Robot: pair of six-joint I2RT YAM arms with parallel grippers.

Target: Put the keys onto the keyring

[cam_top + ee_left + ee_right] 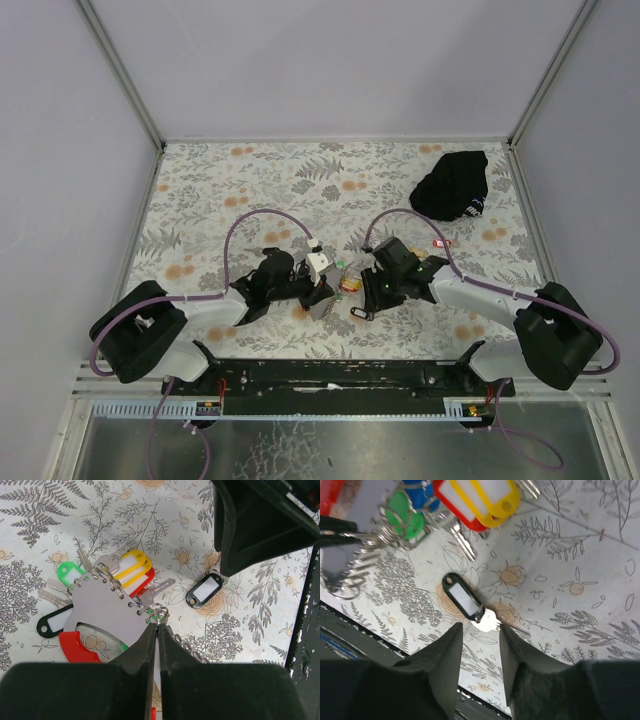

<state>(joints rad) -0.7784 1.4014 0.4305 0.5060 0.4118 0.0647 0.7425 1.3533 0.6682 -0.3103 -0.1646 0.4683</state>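
Left gripper (pixel 157 628) pinched shut on small metal keyring (pixel 102 605) with flat grey strap; right gripper (pixel 481 628) narrowly parted, black-tagged small metal key (pixel 464 598) just ahead of fingertips.

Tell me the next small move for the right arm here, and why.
Probably ease the right gripper down and close its fingers on the black-tagged key. That key lies loose on the table, apart from the other keys, just ahead of the open fingers, while the left gripper appears shut on the keyring.
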